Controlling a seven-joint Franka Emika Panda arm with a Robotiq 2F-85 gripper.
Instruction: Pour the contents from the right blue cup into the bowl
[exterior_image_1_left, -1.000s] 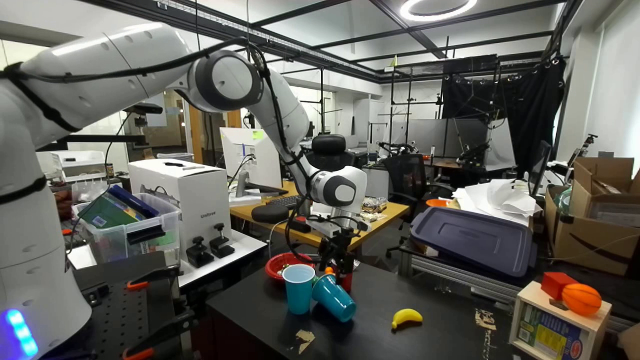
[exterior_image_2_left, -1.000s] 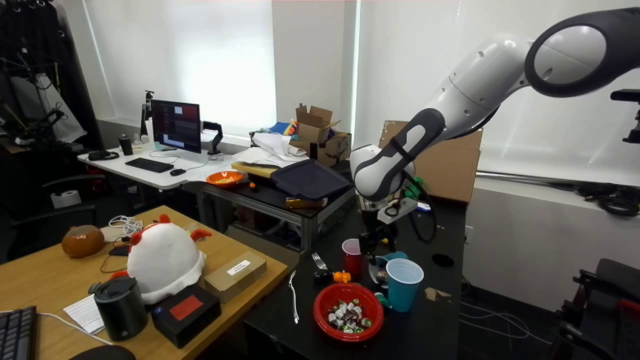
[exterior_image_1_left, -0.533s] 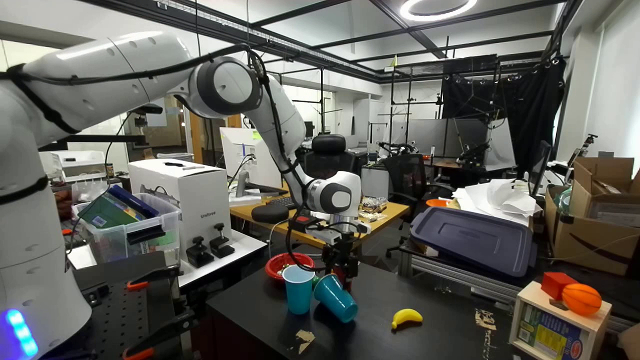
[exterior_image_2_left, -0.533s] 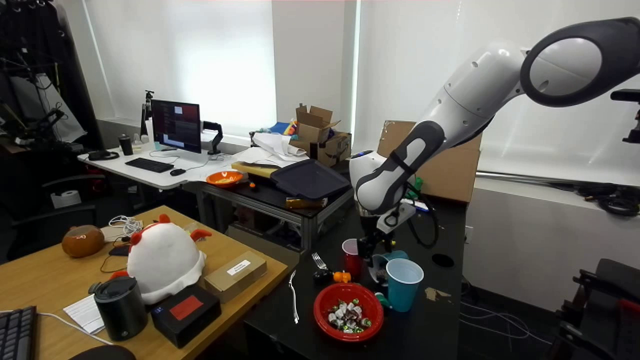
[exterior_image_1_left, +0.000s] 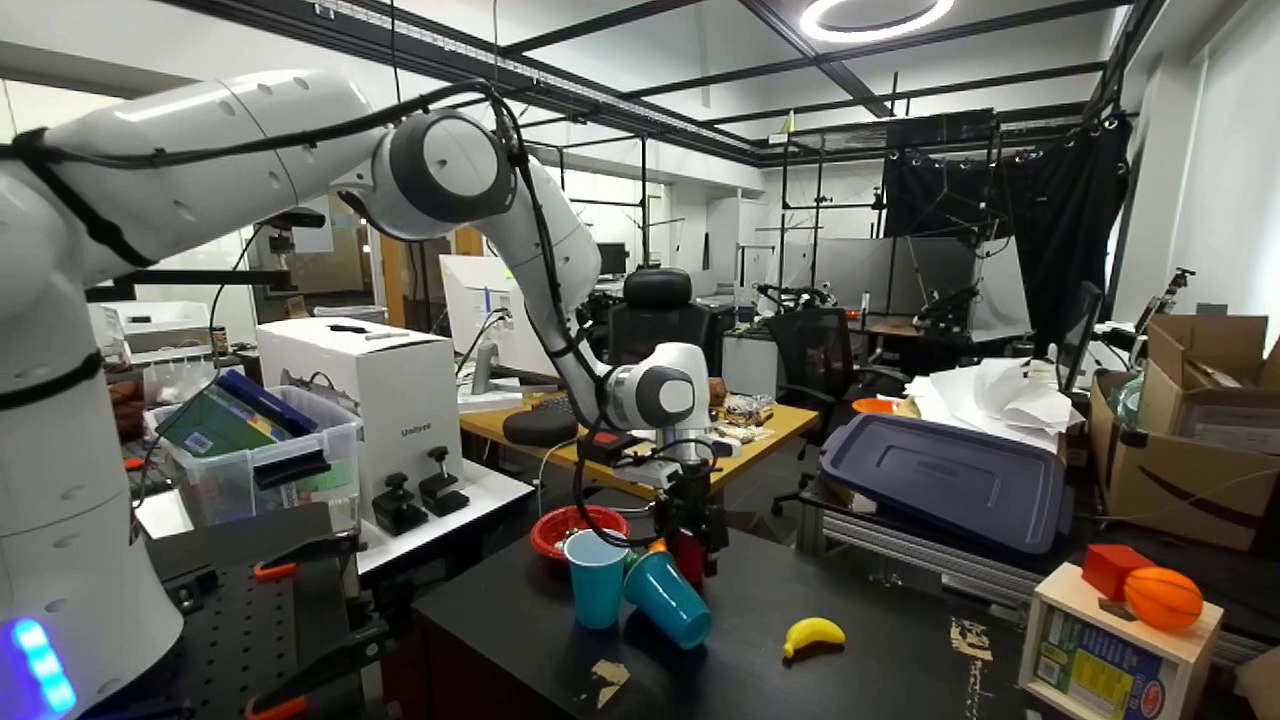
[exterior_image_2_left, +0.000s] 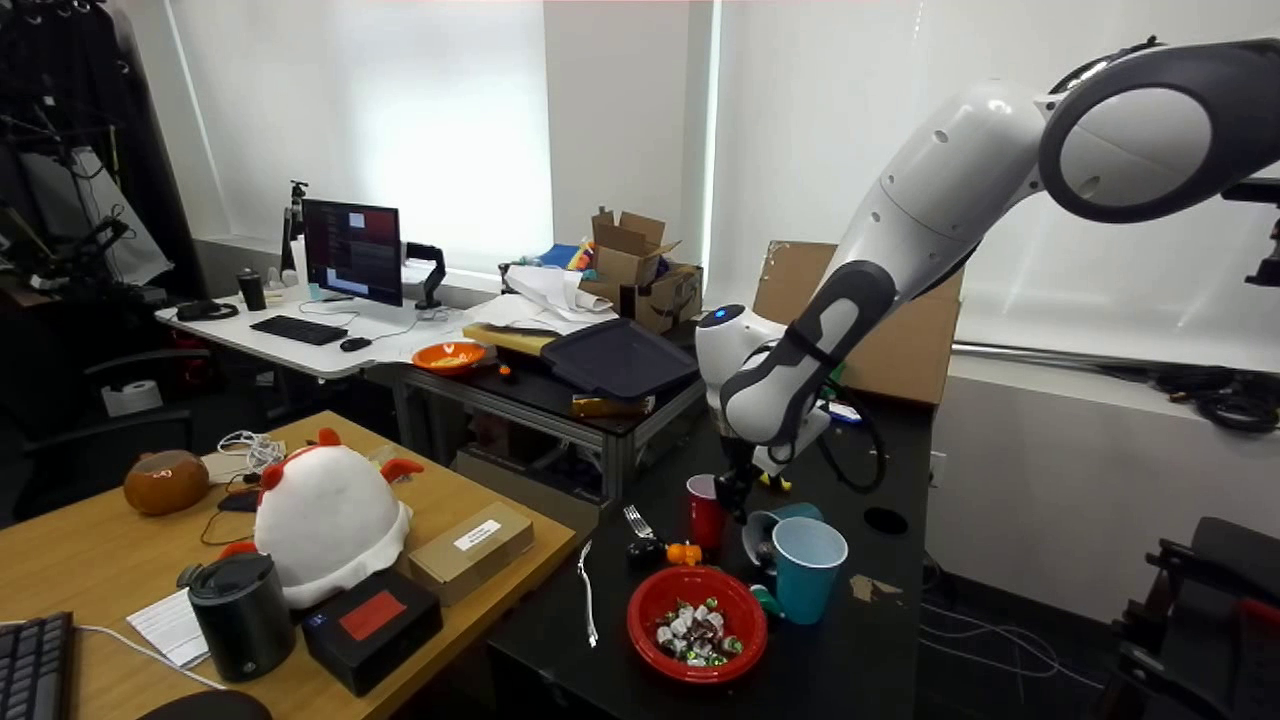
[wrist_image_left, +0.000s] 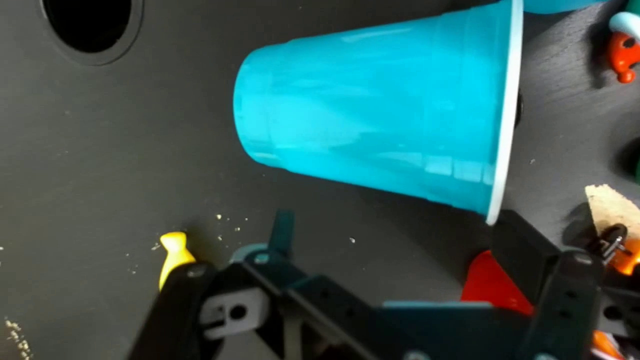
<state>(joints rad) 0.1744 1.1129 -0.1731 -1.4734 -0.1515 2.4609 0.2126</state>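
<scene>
On black tabletop (exterior_image_1_left: 890, 620), right blue cup (wrist_image_left: 380, 110) — long axis roughly level, mouth toward bowl (exterior_image_2_left: 690, 585), hand (wrist_image_left: 395, 222) spread wide

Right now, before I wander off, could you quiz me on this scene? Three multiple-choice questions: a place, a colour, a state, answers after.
1. Where is the banana?
A) on the keyboard
B) on the black table
C) on a cardboard box

2. What colour is the bowl nearest the gripper?
A) blue
B) white
C) red

3. How is the blue cup nearest the gripper placed?
A) on its side
B) upright
C) upside down

1 B: an exterior view shows it resting there.
2 C: both exterior views show it plain red.
3 A: the wrist view shows it full-length, its mouth facing sideways.
</scene>
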